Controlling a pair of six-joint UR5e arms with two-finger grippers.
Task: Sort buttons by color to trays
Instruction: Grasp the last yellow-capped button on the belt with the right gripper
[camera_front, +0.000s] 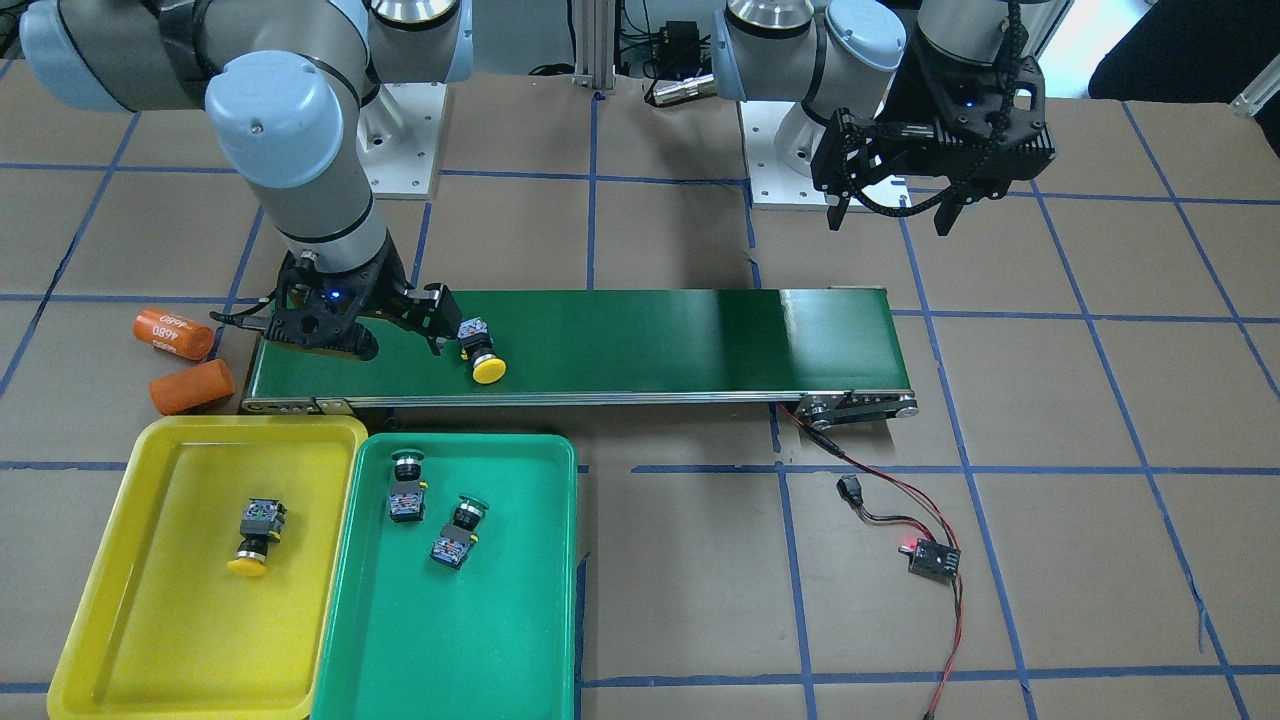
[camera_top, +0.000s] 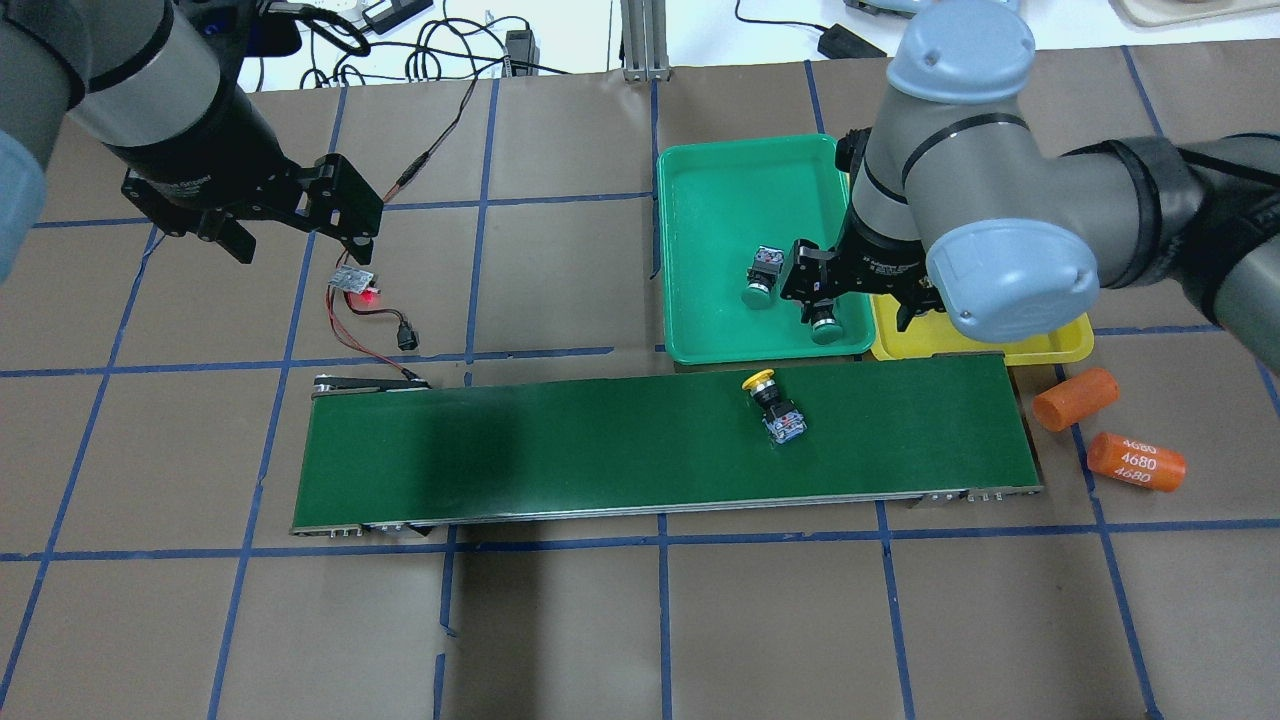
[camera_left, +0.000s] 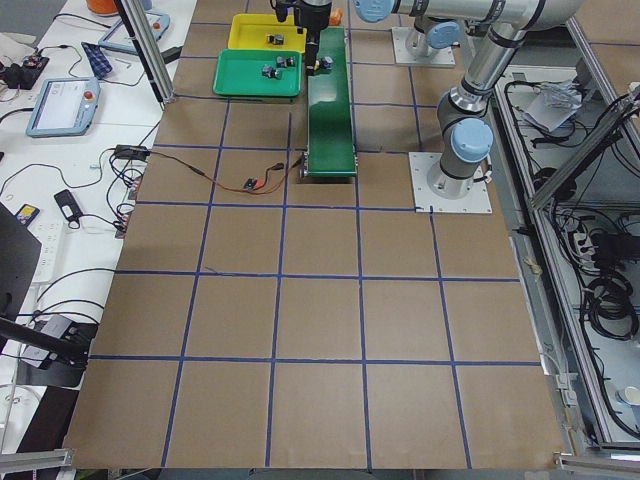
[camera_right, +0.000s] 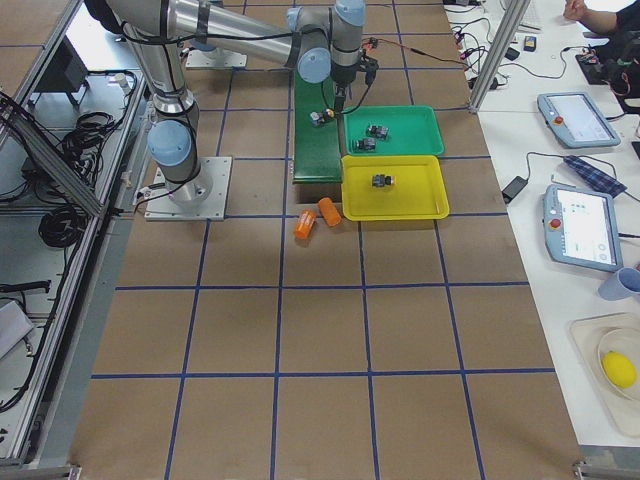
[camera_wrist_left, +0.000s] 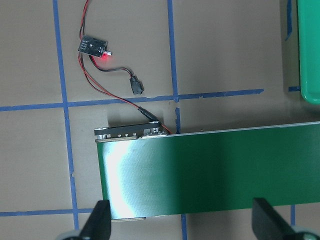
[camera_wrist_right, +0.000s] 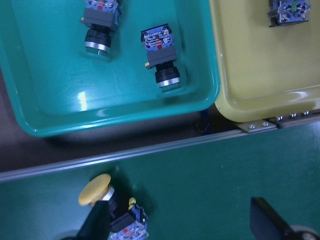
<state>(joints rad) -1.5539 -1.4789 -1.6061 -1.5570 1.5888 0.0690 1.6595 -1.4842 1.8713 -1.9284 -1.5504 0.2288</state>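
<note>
A yellow-capped button (camera_front: 483, 350) lies on its side on the conveyor belt (camera_front: 650, 340), also in the overhead view (camera_top: 772, 402) and the right wrist view (camera_wrist_right: 112, 205). My right gripper (camera_front: 355, 330) (camera_wrist_right: 182, 225) hangs open and empty over the belt's end, just beside that button. The yellow tray (camera_front: 170, 620) holds one yellow button (camera_front: 258, 537). The green tray (camera_front: 470, 640) holds two green buttons (camera_front: 407, 487) (camera_front: 458, 532). My left gripper (camera_front: 890, 215) (camera_top: 300, 238) is open and empty, raised beyond the belt's other end.
Two orange cylinders (camera_front: 175, 335) (camera_front: 192, 387), one marked 4680, lie beside the belt's end near the yellow tray. A small circuit board (camera_front: 933, 558) with red wires lies on the brown table by the belt's other end, under my left gripper in the overhead view.
</note>
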